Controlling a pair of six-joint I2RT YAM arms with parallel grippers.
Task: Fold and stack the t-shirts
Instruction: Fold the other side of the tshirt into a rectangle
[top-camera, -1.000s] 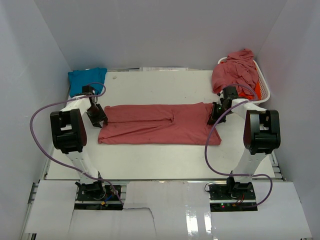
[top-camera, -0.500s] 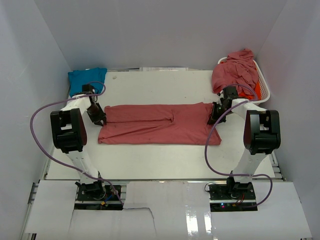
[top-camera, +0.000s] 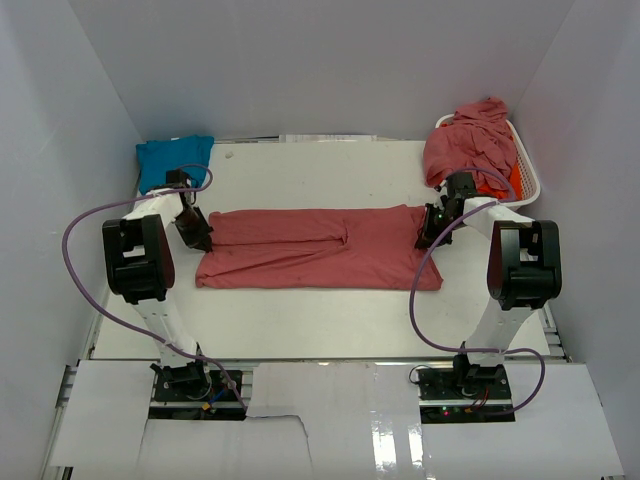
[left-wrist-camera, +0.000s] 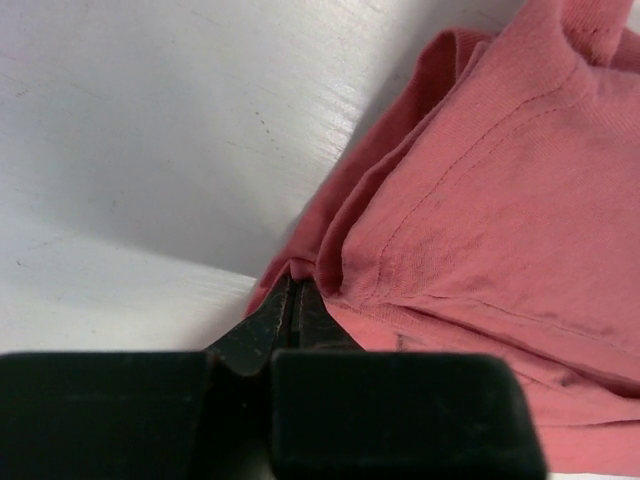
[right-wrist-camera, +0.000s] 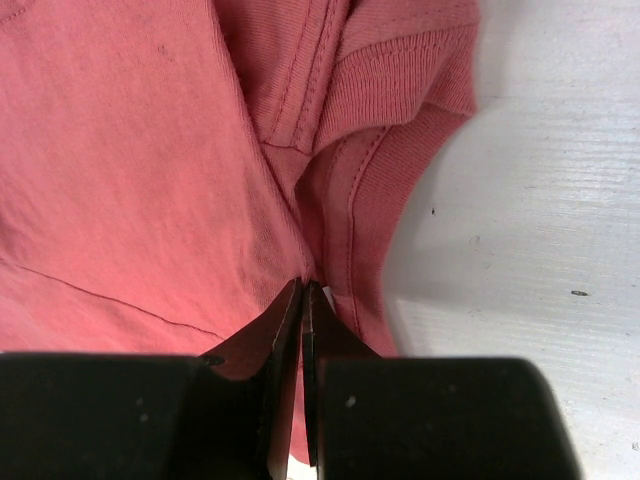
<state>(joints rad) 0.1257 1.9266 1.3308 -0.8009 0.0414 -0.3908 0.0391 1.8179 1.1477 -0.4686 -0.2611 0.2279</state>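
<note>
A dusty rose-red t-shirt (top-camera: 320, 248) lies flat across the table's middle, partly folded lengthwise. My left gripper (top-camera: 200, 238) is shut on its left end; in the left wrist view the gripper (left-wrist-camera: 293, 285) pinches the shirt's edge (left-wrist-camera: 480, 200). My right gripper (top-camera: 428, 232) is shut on the right end; in the right wrist view the gripper (right-wrist-camera: 303, 290) pinches the cloth (right-wrist-camera: 150, 150) by the collar. A turquoise blue t-shirt (top-camera: 173, 160) lies folded at the back left. More rose-red shirts (top-camera: 470, 140) are heaped on the basket, with a bit of orange shirt (top-camera: 515, 180) showing.
The white slatted basket (top-camera: 528, 170) stands at the back right against the wall. White enclosure walls close in the left, right and back. The arms' bases and purple cables (top-camera: 80, 290) sit at the near edge.
My left gripper moved slightly right onto the shirt's left end and closed on it. The right gripper and the shirt have stayed put.
</note>
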